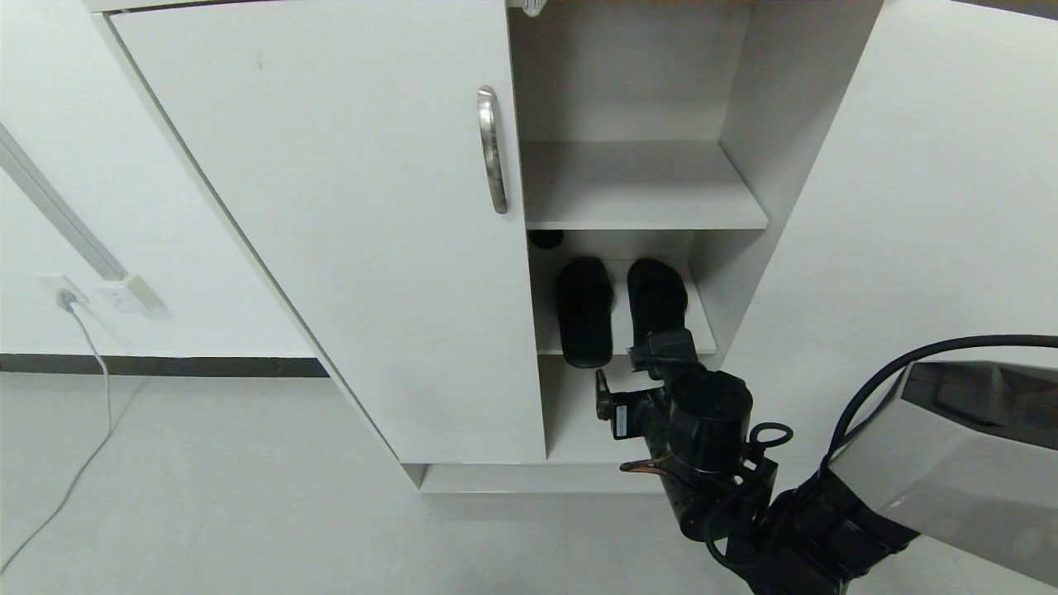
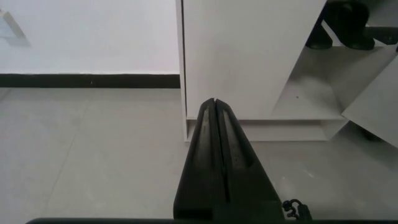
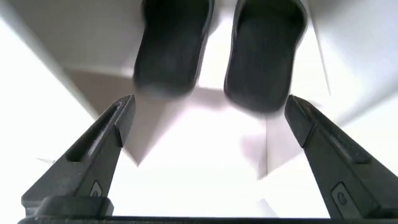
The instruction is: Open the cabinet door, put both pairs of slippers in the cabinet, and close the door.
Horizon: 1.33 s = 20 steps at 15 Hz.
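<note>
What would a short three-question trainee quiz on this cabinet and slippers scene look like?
1. Multiple choice: where do the black slippers lie?
A. on the floor outside
B. on a cabinet shelf
C. hanging from a door handle
2. True or false: the right claw is shut.
3. Short answer: which cabinet door stands open, by the robot's own sides?

Key:
1. B.
2. False. It is open and sits just in front of the slippers.
3. The right door. The left door is closed.
</note>
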Available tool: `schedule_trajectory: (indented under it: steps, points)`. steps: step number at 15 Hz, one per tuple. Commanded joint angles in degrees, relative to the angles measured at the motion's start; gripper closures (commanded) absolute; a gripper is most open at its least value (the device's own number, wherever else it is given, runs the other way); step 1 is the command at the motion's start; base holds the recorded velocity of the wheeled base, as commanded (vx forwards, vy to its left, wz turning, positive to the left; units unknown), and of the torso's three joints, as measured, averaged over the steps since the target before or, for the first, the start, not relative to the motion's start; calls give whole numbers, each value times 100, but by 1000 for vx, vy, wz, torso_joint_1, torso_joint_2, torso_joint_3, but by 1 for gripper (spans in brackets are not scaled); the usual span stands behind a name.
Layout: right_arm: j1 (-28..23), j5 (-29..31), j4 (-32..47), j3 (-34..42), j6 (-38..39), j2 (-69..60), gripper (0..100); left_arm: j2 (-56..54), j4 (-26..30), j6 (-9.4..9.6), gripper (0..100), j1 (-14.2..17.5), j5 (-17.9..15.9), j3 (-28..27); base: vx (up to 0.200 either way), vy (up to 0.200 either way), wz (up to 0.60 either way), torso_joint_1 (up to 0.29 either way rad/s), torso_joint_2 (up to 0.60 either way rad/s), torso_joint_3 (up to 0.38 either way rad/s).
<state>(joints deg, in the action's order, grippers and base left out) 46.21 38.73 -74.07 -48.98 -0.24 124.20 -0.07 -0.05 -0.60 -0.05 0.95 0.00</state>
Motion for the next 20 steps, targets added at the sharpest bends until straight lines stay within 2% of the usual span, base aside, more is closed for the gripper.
schedule_trajectory:
  steps: [1, 15, 20]
  points:
    - [-7, 3, -2, 11, -2, 8, 0, 7, -4, -2, 100, 5, 2, 0, 0, 0, 0, 0, 0, 0]
    - [-7, 3, -11, 73, -2, 8, 0, 7, -4, 7, 100, -4, -16, 0, 0, 0, 0, 0, 0, 0]
    - [-7, 3, -2, 91, -11, -1, 0, 7, -4, 7, 100, 5, -16, 0, 0, 0, 0, 1, 0, 177]
